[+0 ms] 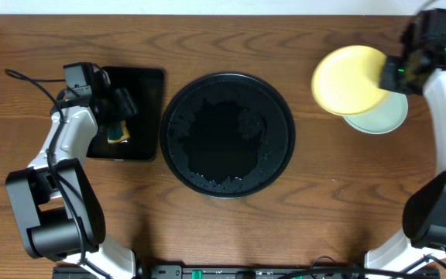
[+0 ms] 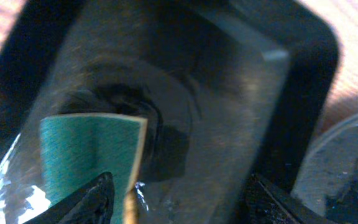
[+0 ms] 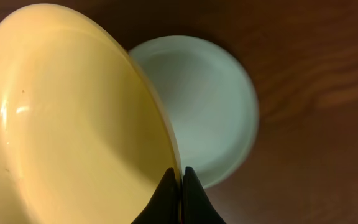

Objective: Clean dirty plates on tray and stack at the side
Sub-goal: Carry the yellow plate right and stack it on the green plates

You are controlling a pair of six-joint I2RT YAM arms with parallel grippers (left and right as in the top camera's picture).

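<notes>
My right gripper (image 1: 389,75) (image 3: 181,177) is shut on the rim of the pale yellow plate (image 1: 351,79) (image 3: 73,124) and holds it tilted above a pale mint-green plate (image 1: 382,118) (image 3: 197,99). That plate lies on the wood at the far right. I cannot tell whether a second mint plate lies under it. The large round black tray (image 1: 291,136) sits mid-table with wet specks and no plates on it. My left gripper (image 1: 122,105) (image 2: 180,186) is open over the small rectangular tray, with the sponge at its left finger.
The green-topped sponge (image 1: 117,133) (image 2: 86,149) lies on the small rectangular black tray (image 1: 142,85) (image 2: 229,93) at the left. The round tray's edge also shows in the left wrist view (image 2: 347,162). Brown wood tabletop surrounds everything.
</notes>
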